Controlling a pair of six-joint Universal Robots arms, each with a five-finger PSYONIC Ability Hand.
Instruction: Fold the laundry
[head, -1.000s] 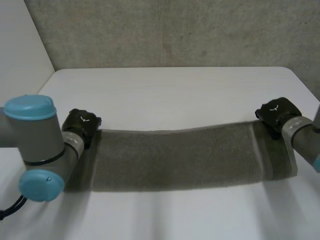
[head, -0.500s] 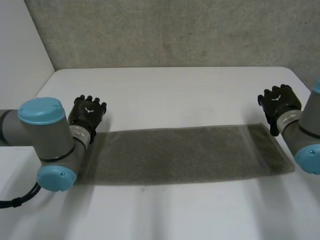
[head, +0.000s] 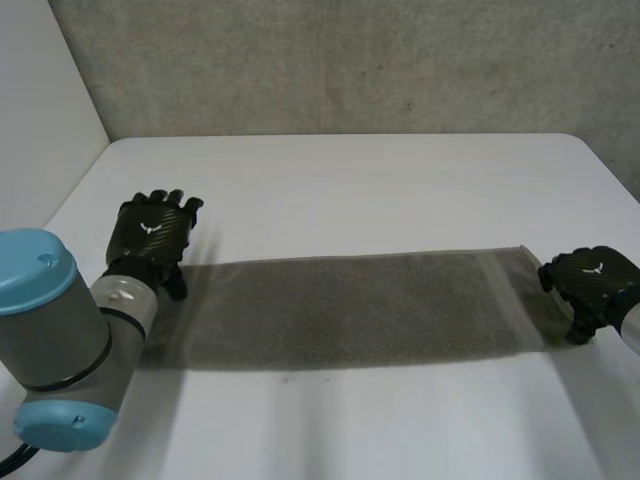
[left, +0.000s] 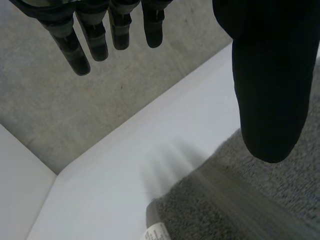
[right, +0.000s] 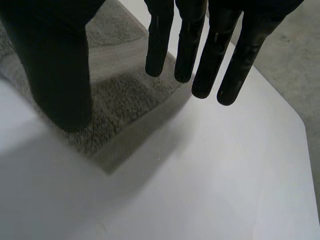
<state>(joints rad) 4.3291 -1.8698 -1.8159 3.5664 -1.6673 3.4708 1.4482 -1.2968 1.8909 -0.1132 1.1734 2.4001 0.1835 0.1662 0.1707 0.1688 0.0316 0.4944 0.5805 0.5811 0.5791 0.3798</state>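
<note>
A grey-brown towel (head: 350, 310) lies flat on the white table (head: 350, 180) as a long strip running left to right. My left hand (head: 150, 232) hovers at the towel's left end by its far corner, open, with straight fingers (left: 95, 35) apart from the thumb and nothing between them. Below it lies the towel corner (left: 250, 205) with a small label (left: 155, 232). My right hand (head: 592, 283) is over the towel's right end, open too. Its fingers (right: 190, 45) hang straight above the towel's corner (right: 115, 95), holding nothing.
A grey concrete wall (head: 350, 60) stands behind the table's far edge. The table's right edge (head: 610, 170) runs close past the right hand. Bare tabletop lies beyond the towel and in front of it (head: 350, 430).
A second ago both hands held the towel's ends, shut on them. Both have let go and opened, and the towel lies flat. The right hand moved nearer, over the right end.
</note>
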